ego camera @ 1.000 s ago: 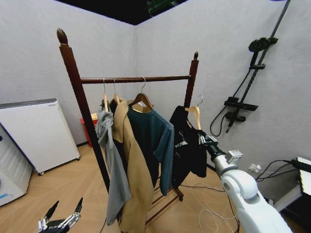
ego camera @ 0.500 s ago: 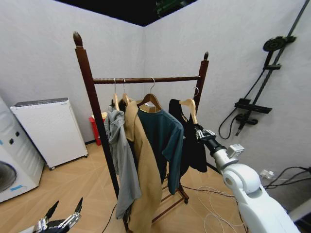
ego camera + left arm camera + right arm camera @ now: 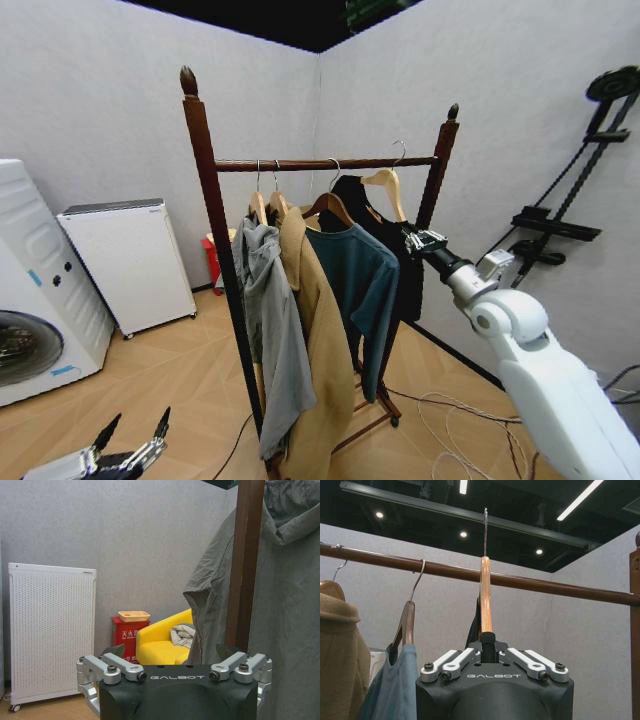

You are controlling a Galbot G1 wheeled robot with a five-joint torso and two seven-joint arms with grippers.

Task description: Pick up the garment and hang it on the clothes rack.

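Though the clothes rack (image 3: 214, 210) already carries several garments, the garment (image 3: 392, 262) is not yet hung: its hook rises above the bar, seemingly clear of it. The right gripper (image 3: 415, 240) has its jaws closed on the wooden hanger (image 3: 485, 594) near the bar's right end, so lowering and letting go remain. The left gripper (image 3: 128, 452) waits low, jaws apart and empty.

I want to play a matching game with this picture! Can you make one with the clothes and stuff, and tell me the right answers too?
Things:
1. garment
2. teal shirt
3. grey hooded jacket
4. left gripper

Descriptions:
A. hangs nearest the rack's front post
B. low down, away from the clothes rack
C. black, its hanger held by the right gripper
D. hangs between the tan coat and the black top

Pairs: 1-C, 2-D, 3-A, 4-B
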